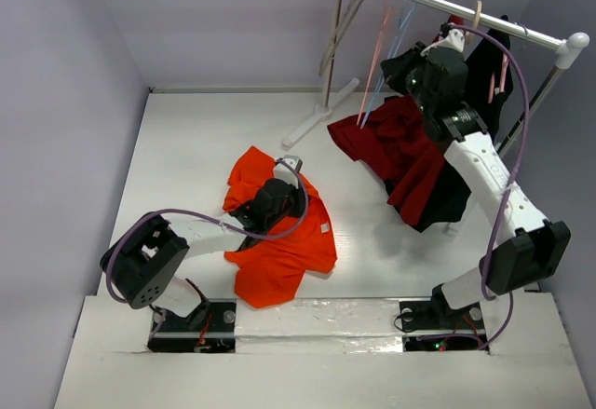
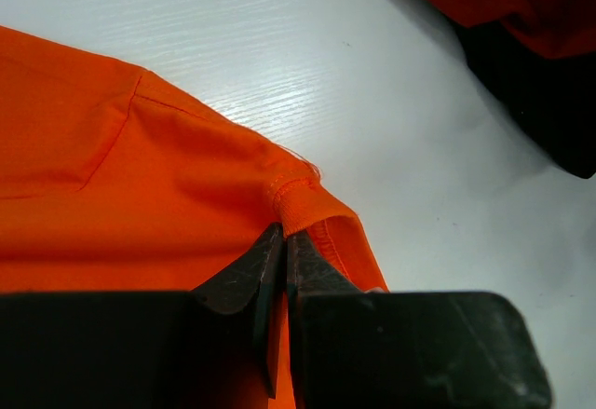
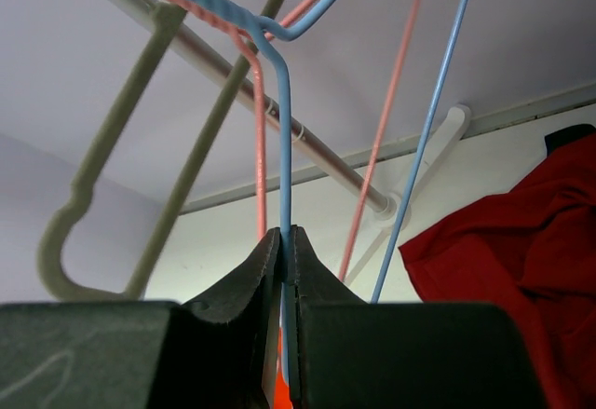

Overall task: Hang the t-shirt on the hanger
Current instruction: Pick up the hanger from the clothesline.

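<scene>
the t-shirt (image 1: 279, 255) lay crumpled on the counter (image 1: 186, 148), its length running roughly near to far, with the left hand (image 2: 284, 246) clenched on a stitched edge. the right hand (image 3: 284, 241) pinched the hanger (image 3: 283, 129), which hung hook-up from the rail (image 1: 447, 6), slanting down-left.

Orange t-shirt (image 2: 140, 195) matt cloth (hem stitched); hanger (image 3: 285, 148) smooth, glossy; table (image 2: 326, 74) faintly grained.
</scene>
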{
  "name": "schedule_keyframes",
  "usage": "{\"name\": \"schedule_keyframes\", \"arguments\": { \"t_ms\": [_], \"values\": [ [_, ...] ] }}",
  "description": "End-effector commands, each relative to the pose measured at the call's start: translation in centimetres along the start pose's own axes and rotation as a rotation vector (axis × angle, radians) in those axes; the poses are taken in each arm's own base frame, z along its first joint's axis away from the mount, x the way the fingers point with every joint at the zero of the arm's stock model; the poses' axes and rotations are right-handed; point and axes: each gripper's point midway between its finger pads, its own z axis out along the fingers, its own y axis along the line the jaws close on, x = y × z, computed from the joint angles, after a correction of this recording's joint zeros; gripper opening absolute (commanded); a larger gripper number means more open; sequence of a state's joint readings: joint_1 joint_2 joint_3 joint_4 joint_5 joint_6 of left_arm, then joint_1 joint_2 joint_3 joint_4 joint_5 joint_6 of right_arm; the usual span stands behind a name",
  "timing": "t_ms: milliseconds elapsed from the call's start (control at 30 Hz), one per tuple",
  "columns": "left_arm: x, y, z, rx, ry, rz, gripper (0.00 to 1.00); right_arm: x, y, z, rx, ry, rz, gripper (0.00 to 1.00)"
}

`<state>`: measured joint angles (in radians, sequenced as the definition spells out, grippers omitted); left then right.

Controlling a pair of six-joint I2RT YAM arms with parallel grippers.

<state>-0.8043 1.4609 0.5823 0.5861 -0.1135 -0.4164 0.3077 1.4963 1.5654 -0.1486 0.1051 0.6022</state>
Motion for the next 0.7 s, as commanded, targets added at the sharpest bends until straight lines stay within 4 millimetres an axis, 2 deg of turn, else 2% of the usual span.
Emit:
{"name": "schedule_keyframes", "arguments": {
  "t_ms": [0,167,233,267,333,500,633,667],
  "values": [
    [-3.1,-1.4,-0.3,0.039,-0.085,-0.013,0.00,-3.5,2.4,-1.9,-0.082,-0.100,0.026,0.00],
    [-3.1,-1.3,-0.3,0.034,-0.086,-0.010,0.00,-3.0,1.9,-2.5,-0.073,-0.098,0.035,0.00],
    [-3.2,-1.2,-0.4,0.030,-0.089,-0.011,0.00,-3.3,2.2,-3.4,-0.087,-0.108,0.044,0.00],
    [-3.2,-1.2,-0.4,0.030,-0.088,-0.009,0.00,-2.4,1.5,-3.4,-0.077,-0.092,0.047,0.00],
    [-3.2,-1.2,-0.4,0.028,-0.091,-0.009,0.00,-2.2,1.6,-4.1,-0.094,-0.100,0.062,0.00],
    [-3.3,-1.2,-0.4,0.025,-0.093,-0.008,0.00,0.2,0.1,-5.1,-0.082,-0.054,0.061,0.00],
    [-3.3,-1.1,-0.3,0.020,-0.091,-0.005,0.00,0.9,0.0,-6.2,-0.086,-0.035,0.041,0.00],
    [-3.3,-1.0,-0.3,0.018,-0.090,-0.004,0.00,0.8,0.5,-7.0,-0.103,-0.035,0.038,0.00]
  ]
}}
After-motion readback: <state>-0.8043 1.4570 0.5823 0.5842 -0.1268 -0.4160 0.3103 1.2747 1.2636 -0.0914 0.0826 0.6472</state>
